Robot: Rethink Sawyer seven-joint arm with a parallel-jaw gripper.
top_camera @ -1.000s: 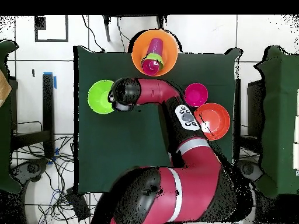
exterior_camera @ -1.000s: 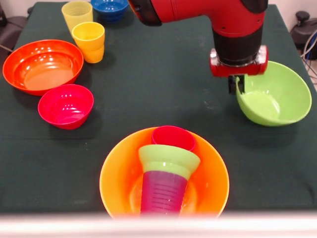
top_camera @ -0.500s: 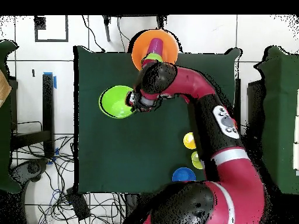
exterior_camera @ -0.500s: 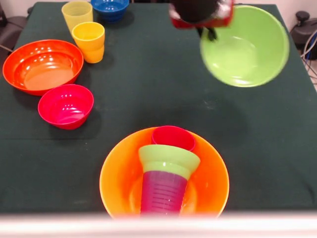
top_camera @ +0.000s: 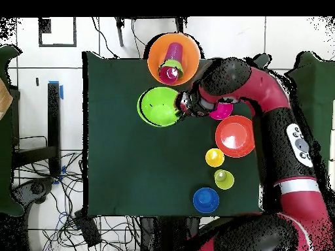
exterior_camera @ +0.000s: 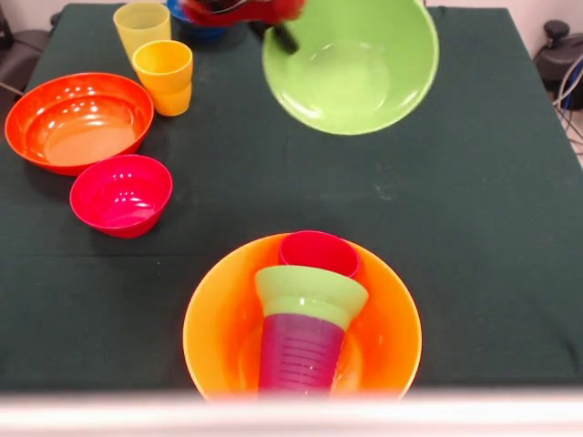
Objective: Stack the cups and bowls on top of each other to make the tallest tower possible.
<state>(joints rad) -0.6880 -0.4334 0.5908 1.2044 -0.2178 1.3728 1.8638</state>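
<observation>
1. Table (exterior_camera: 510, 273): dark green cloth, bearing all items but item 3.
2. Arm (top_camera: 275, 104): red and black; gripper (exterior_camera: 273, 32) at 12 o'clock in the front view, jaws pinched on the rim of item 3.
3. Large green bowl (exterior_camera: 351, 64): held aloft, tilted, not yet placed.
4. Tower (exterior_camera: 305, 319): at 6 o'clock; large yellow-orange bowl (exterior_camera: 214, 337) as base, purple ribbed cup (exterior_camera: 299, 353), small green bowl (exterior_camera: 310, 293), red-pink cup (exterior_camera: 319, 251). 4 pieces stacked.
5. Orange-red bowl (exterior_camera: 77, 120) and small red-pink bowl (exterior_camera: 120, 194): at 9 o'clock, unstacked.
6. Yellow-orange cup (exterior_camera: 164, 76), pale yellow cup (exterior_camera: 141, 24), small blue bowl (top_camera: 205, 199): at 11 o'clock, unstacked.

Judgement: under half done; 6 pieces remain.
</observation>
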